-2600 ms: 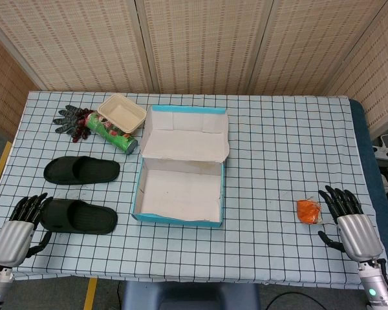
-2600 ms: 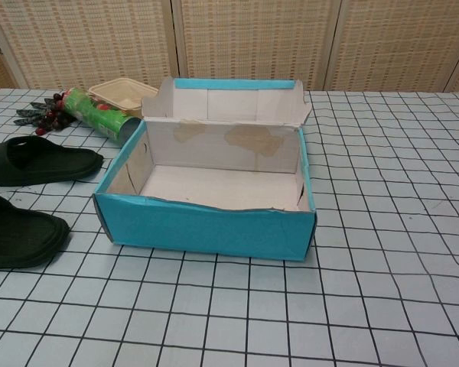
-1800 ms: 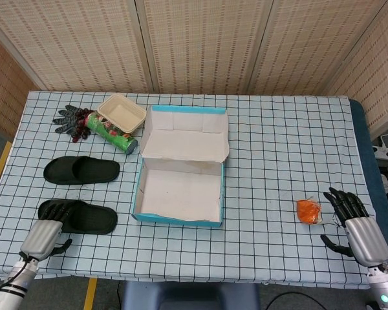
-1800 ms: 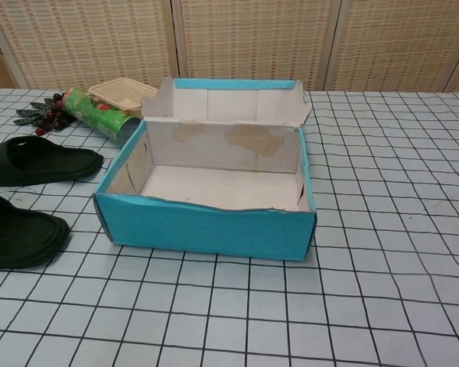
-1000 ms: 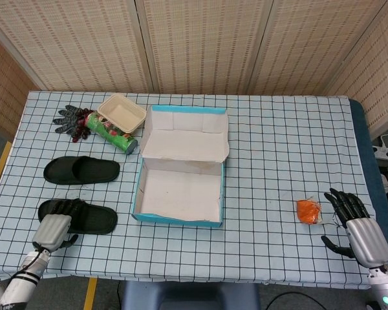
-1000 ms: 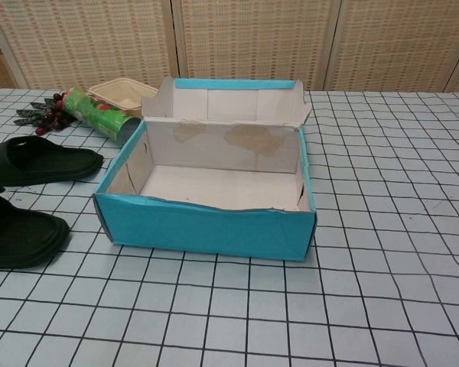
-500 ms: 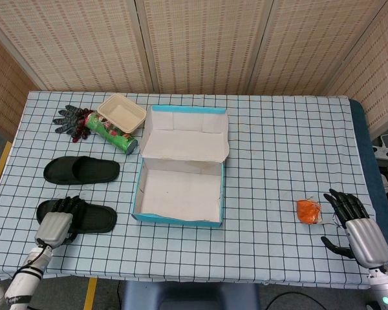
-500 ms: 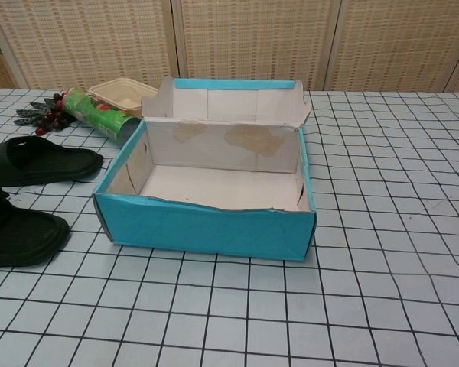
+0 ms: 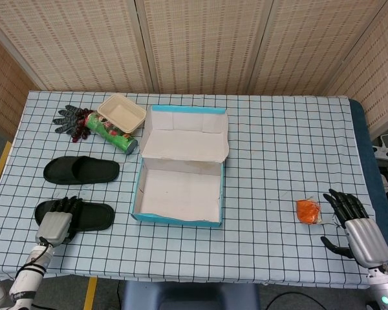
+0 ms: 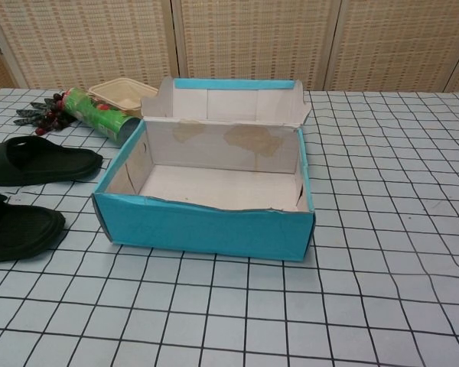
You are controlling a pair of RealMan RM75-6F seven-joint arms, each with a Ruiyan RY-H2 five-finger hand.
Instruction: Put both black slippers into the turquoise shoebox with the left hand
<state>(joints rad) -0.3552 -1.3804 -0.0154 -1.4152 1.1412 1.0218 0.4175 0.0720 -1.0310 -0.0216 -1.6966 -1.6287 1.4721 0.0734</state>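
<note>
Judging by its thin foam look, the near slipper (image 9: 84, 216) is probably light and flexible; the strap is best gripped, where the left hand (image 9: 55, 223) rests, fingers' closure indiscernible.

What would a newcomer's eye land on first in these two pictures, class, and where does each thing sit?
The open turquoise shoebox stands empty mid-table, its lid flap raised at the back. Left of it lie two black slippers: the far slipper alone, the near slipper with the left hand resting on its outer end. At the table's right edge, the right hand hovers open beside a small orange object.
</note>
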